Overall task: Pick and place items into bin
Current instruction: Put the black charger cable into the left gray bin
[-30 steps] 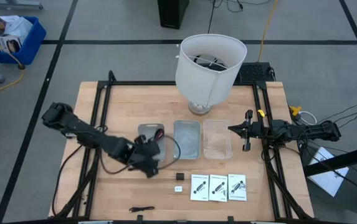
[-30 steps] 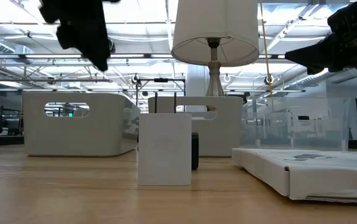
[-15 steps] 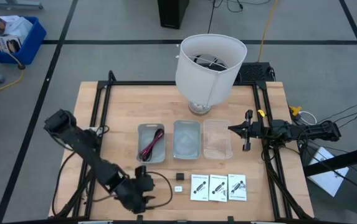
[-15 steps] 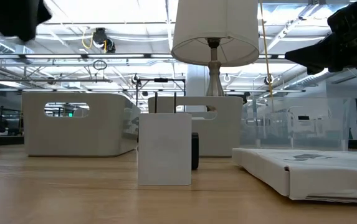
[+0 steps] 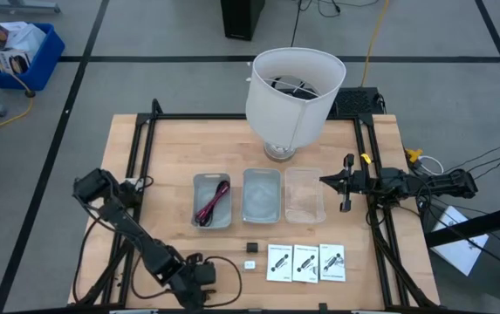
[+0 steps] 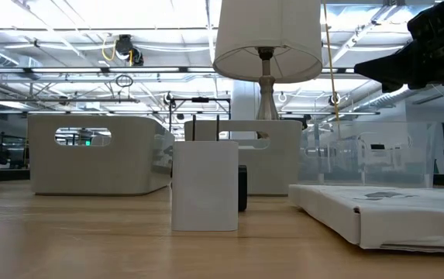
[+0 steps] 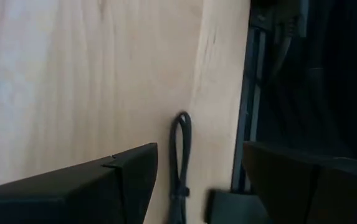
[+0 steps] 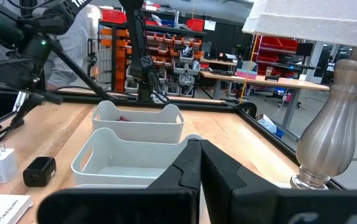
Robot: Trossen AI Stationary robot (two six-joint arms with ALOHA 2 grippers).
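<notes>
My left gripper is low at the table's near edge and open. A thin coiled black cable lies on the wood between its fingers, apart from both. It is hidden under the gripper in the high view. A dark-red cable lies in the left grey bin. A tiny black cube, a tiny white block and three white card packets rest flat on the table. My right gripper waits shut beside the right bin.
Three bins stand in a row: grey, bluish, clear. A big white lamp stands behind them. The black table frame runs right beside the cable. Bare wood lies left of the bins. A person stands beyond the table.
My left gripper has swung from over the left grey bin toward the table's near edge and come down around the black cable. The dark-red cable stays in the grey bin. My right arm has kept still.
</notes>
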